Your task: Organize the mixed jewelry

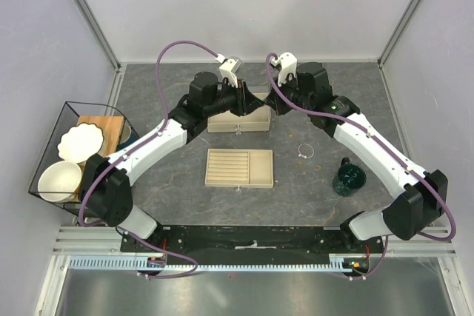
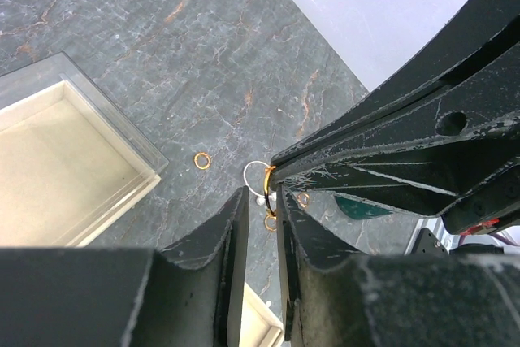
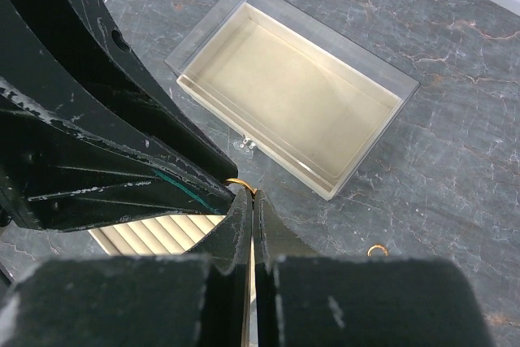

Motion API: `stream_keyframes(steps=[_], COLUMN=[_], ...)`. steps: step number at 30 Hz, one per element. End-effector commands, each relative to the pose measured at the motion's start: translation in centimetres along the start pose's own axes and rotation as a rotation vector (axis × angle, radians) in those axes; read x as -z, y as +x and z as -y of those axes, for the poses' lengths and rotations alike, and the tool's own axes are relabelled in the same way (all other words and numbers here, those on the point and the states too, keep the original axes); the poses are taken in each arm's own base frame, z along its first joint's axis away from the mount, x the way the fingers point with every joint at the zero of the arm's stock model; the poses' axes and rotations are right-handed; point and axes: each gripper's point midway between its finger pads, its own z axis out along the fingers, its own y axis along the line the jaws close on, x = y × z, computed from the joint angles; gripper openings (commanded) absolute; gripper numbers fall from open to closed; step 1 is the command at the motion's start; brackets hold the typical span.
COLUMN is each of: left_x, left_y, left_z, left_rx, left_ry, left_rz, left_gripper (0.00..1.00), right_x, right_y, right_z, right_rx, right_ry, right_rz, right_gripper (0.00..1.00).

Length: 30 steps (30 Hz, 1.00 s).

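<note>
Tabletop (image 1: 178,197), ring (image 3: 240,184) half-hidden in right pincer (image 3: 250,201)

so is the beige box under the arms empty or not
Empty: in the right wrist view the beige box shows a bare cream floor, nothing inside.

The grey, veined stone tabletop (image 1: 170,183) carries a beige slotted tray (image 1: 238,167) at its centre. A plain open beige box (image 1: 238,120) lies at 12 o'clock. A thin silver wire hoop (image 1: 304,151) and small gold rings (image 2: 202,160) lie at 3 o'clock, a dark green glass vessel (image 1: 349,178) at 4, and a wire basket (image 1: 46,149) at 9.
</note>
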Motion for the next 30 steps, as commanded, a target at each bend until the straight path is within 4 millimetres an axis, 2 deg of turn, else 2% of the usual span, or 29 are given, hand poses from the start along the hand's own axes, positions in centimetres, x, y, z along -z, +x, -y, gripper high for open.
stream_keyframes(steps=[1, 4, 7, 10, 13, 14, 17, 19, 21, 22, 23, 24, 26, 27, 29, 30], left_x=[-0.2, -0.3, -0.3, -0.2, 0.2, 0.3, 1.0, 1.5, 2.0, 2.8, 3.2, 3.8, 4.9, 5.4, 6.5, 6.9], left_y=[-1.7, -1.4, -1.4, -1.6, -1.8, -1.9, -2.5, -2.9, -3.3, -3.0, -3.8, -3.8, -3.4, -4.0, -3.3, -3.5], left_z=[1.3, 1.2, 1.2, 1.2, 1.4, 1.5, 1.7, 2.0, 2.6, 3.1, 4.0, 3.4, 4.6, 4.7, 5.9, 6.3], left_rx=[0.003, 0.006, 0.008, 0.005, -0.034, -0.05, -0.142, -0.169, -0.176, -0.171, -0.162, -0.143, -0.105, -0.124, -0.093, -0.119], left_ry=[0.035, 0.035, 0.035, 0.036, 0.042, 0.047, 0.065, 0.101, 0.17, 0.259, 0.324, 0.353, 0.48, 0.518, 0.633, 0.671], left_rz=[0.039, 0.031, 0.031, 0.036, 0.04, 0.039, 0.049, 0.051, 0.05, 0.024, 0.05, 0.046, 0.012, 0.033, -0.025, -0.015], left_gripper=[0.26, 0.17, 0.02, 0.02, 0.02, 0.02, 0.02, 0.02, 0.02, 0.02, 0.02, 0.02, 0.02, 0.02, 0.02, 0.02], right_x=[0.9, 1.0, 1.0, 1.1, 1.9, 2.4, 4.4, 5.9, 6.7, 7.2, 7.4, 7.7, 8.0, 8.1, 8.3, 8.3], right_y=[-1.7, -1.7, -1.5, -1.1, -1.3, -1.3, -2.4, -3.6, -3.9, -4.4, -4.2, -4.1, -3.7, -3.4, -3.2, -3.1], right_z=[-0.8, -0.8, -0.8, -0.8, -0.9, -1.2, -1.7, -2.0, -2.2, -2.5, -2.4, -3.6, -4.2, -5.3, -5.9, -6.1], right_rx=[0.004, 0.004, 0.009, 0.015, 0.05, 0.059, 0.124, 0.154, 0.165, 0.172, 0.166, 0.165, 0.14, 0.136, 0.131, 0.131], right_ry=[-0.022, -0.02, -0.023, -0.026, -0.03, -0.04, -0.053, -0.053, -0.058, -0.072, -0.087, -0.165, -0.235, -0.311, -0.355, -0.372], right_rz=[0.065, 0.067, 0.065, 0.06, 0.068, 0.067, 0.111, 0.149, 0.155, 0.169, 0.16, 0.157, 0.137, 0.127, 0.116, 0.112], right_gripper=[0.0, 0.0, 0.0, 0.01, 0.23, 0.43, 0.66, 0.73, 0.74, 0.74, 0.74, 0.73, 0.73, 0.72, 0.72, 0.71])
